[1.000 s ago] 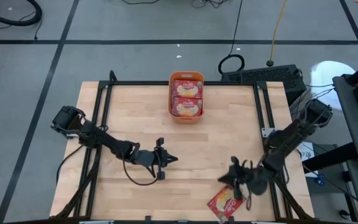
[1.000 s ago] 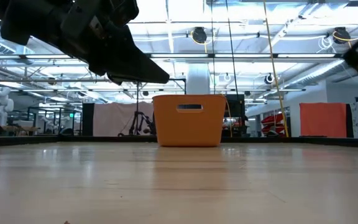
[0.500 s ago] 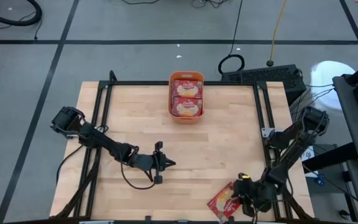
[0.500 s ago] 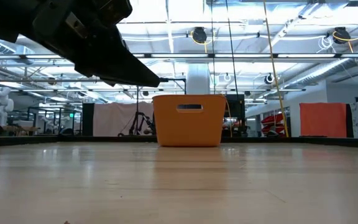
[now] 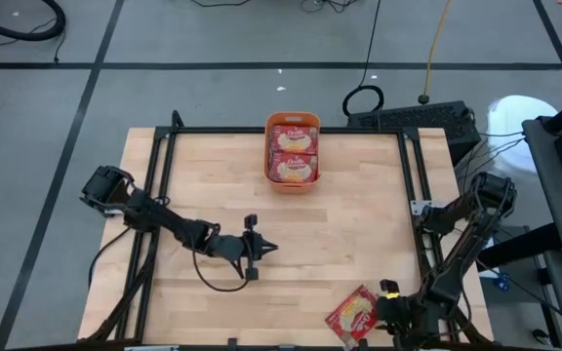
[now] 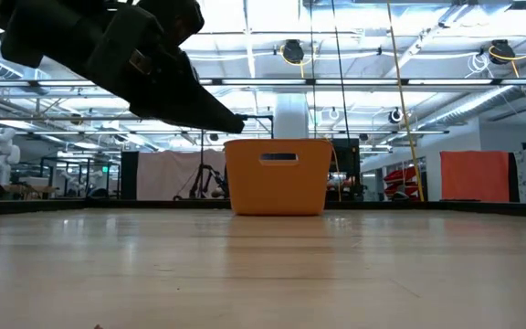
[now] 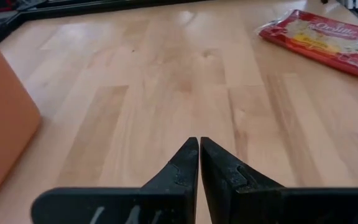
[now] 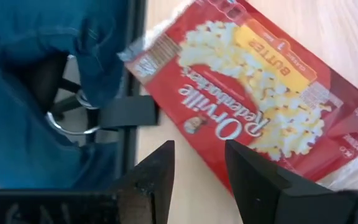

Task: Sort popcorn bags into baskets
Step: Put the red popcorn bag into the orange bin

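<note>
At the counter's (image 5: 359,244) near edge, well away from the orange basket (image 5: 293,180), we have the right claw (image 5: 398,317) just beside the one loose popcorn bag (image 5: 351,314). In the right wrist view that claw (image 8: 199,167) stands with its fingers (image 8: 157,171) parted and nothing between them; the packet (image 8: 247,118) lies flat past the tips, its yellow butter label up, one end reaching the counter's dark frame. We judge the fingers are spread to straddle the thin packet's edge, since a flat bag on wood gives little else to take hold of. A blue-clad person seated beyond the frame shows in that same view, clear of the arm.

The basket sits at the counter's far edge, on the side opposite the loose bag, and already carries two packets (image 5: 293,168) laid label up, end to end. From the low view we see only its orange wall (image 6: 278,178).

The left claw (image 5: 273,248) waits between the basket and the near edge, above bare wood. Its fingers (image 7: 185,163) are pressed together and hold nothing. We judge it is parked there to leave the path from the loose bag to the basket free.
</note>
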Tool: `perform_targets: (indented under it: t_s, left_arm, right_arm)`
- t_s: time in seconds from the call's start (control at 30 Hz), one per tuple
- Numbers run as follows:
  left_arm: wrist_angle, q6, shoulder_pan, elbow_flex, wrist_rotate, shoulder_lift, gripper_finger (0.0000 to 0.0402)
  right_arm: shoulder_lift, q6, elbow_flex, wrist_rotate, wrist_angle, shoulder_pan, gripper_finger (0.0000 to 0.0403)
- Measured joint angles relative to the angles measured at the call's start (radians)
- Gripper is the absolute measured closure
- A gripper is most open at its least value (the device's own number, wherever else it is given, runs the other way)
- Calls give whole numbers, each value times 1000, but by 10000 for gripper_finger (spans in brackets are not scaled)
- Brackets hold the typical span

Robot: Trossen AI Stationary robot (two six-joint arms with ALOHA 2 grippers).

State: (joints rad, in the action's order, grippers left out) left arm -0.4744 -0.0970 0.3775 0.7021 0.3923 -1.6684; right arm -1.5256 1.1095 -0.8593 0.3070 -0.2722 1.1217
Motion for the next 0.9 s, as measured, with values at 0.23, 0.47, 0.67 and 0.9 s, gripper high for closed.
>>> perform_targets:
  t_s: [0.23,0.47,0.67,0.9]
  left_arm:
    - [-1,16,-25,0,0,0,378]
    - [-2,12,-50,0,0,0,378]
    - [-2,4,-64,0,0,0,378]
    - [-7,5,-70,0,0,0,378]
  right_arm:
    - [-78,-88,0,25,-17,-23,267]
    - [-147,-155,0,201,-55,-123,267]
    - [-153,-216,2,334,-59,-234,267]
    - [-76,-31,2,353,-55,-282,267]
